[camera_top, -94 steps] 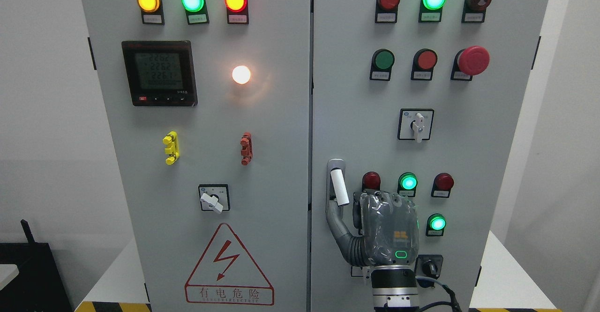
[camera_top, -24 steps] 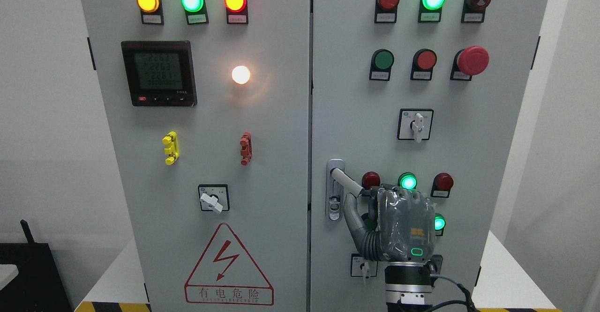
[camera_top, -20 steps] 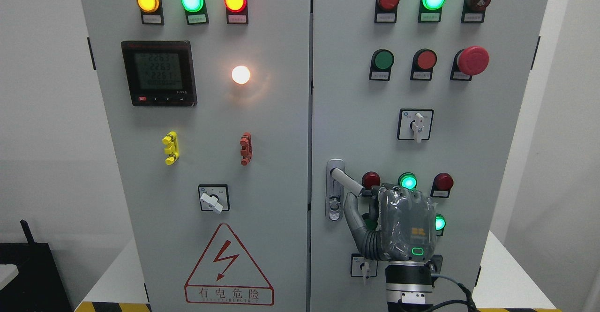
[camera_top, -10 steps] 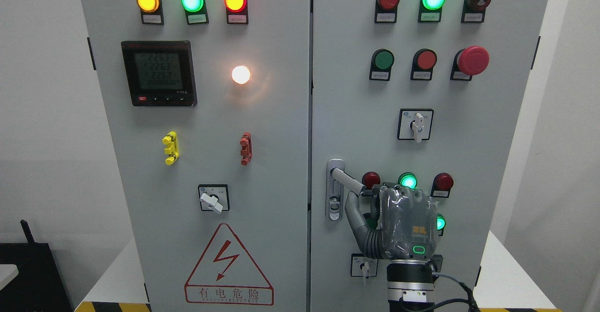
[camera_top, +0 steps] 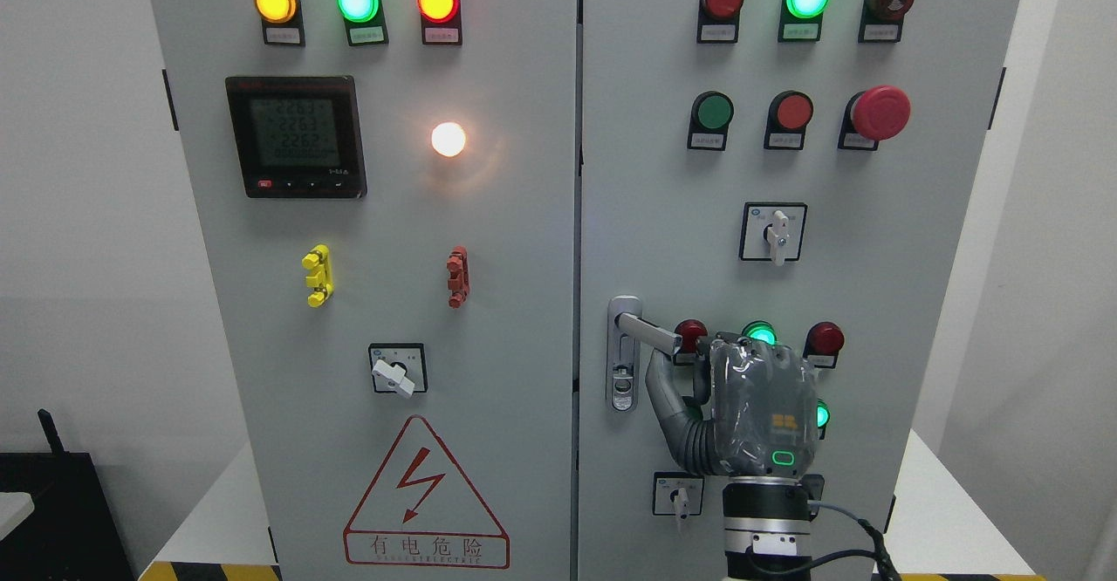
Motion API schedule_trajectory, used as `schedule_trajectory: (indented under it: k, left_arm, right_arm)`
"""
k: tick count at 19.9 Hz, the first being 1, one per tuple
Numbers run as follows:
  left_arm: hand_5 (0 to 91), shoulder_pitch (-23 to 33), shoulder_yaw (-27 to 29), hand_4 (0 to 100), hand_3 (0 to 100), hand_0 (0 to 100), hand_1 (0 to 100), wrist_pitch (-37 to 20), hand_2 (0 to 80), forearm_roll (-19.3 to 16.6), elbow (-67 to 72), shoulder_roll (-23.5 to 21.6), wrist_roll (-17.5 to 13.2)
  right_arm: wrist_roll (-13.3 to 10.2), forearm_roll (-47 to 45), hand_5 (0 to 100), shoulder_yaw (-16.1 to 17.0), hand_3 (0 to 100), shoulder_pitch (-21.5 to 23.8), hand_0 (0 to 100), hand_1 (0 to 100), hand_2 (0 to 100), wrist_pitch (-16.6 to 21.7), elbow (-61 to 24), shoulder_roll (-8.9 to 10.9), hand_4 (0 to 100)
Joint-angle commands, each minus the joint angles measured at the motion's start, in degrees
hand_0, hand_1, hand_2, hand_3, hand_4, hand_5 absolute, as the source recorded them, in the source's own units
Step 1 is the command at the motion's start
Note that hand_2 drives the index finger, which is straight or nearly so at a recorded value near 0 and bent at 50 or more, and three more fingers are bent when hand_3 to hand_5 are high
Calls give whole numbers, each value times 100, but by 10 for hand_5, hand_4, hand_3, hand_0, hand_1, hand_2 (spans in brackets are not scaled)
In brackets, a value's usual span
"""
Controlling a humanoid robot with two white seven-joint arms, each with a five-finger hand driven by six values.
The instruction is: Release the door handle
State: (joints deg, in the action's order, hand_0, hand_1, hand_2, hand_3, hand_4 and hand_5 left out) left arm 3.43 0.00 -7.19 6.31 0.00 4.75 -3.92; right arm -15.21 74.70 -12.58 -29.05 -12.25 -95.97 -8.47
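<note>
The grey control cabinet [camera_top: 558, 441] fills the view, two doors closed, indicator lamps lit. All positions below are taken from the door handle [camera_top: 647, 333], which sits low on the right door near the centre seam and is swung out, pointing right and slightly downward from its pivot plate [camera_top: 623, 354].

The right hand [camera_top: 737, 406] sits just right of and below the handle, back of the palm toward the camera. Its thumb [camera_top: 663, 393] rises to just below the handle's free end; the other digits are hidden behind the palm, so whether they grip the handle cannot be told. The left hand is not in view.

Recommended execution: uncurl the fingers fully before withdrawing, then retreat straight away from the door, so nothing hooks the handle or brushes the red lamp [camera_top: 691, 337] and green lamp [camera_top: 759, 333] just right of it.

Against the oldest frame, the handle has swung from near-vertical to pointing right, and the hand has shifted right. Over the last second the handle rose slightly toward horizontal.
</note>
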Motion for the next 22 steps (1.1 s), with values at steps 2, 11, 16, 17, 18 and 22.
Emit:
schedule_trajectory:
  k: [2, 11, 16, 17, 18, 22]
  left_arm:
    - [0, 0, -70, 0, 0, 120, 389, -2, 0, 2, -88, 0, -4]
    - [0, 0, -70, 0, 0, 120, 389, -2, 0, 2, -88, 0, -4]
    - [0, 0, -70, 0, 0, 120, 389, -2, 0, 2, -88, 0, -4]
    - [0, 0, -70, 0, 0, 120, 389, -2, 0, 2, -88, 0, -4]
    - [0, 0, -70, 0, 0, 120, 389, -2, 0, 2, -88, 0, -4]
    - [0, 0, -70, 0, 0, 120, 389, -2, 0, 2, -88, 0, -4]
  right_arm:
    - [0, 1, 980, 28, 1000, -30, 575, 366, 1000, 13, -1, -5, 1000]
    - [18, -26, 980, 28, 1000, 93, 579, 364, 1000, 48, 8, -5, 1000]
    - [27, -26, 980, 28, 1000, 286, 609, 351, 1000, 135, -71, 3, 1000]
    - [9, -34, 980, 28, 1000, 321, 618, 345, 1000, 162, -88, 3, 1000]
    - [-8, -34, 980, 28, 1000, 382, 625, 341, 1000, 188, -132, 3, 1000]
    - [-96, -105, 980, 28, 1000, 681, 647, 318, 1000, 329, -466, -5, 1000]
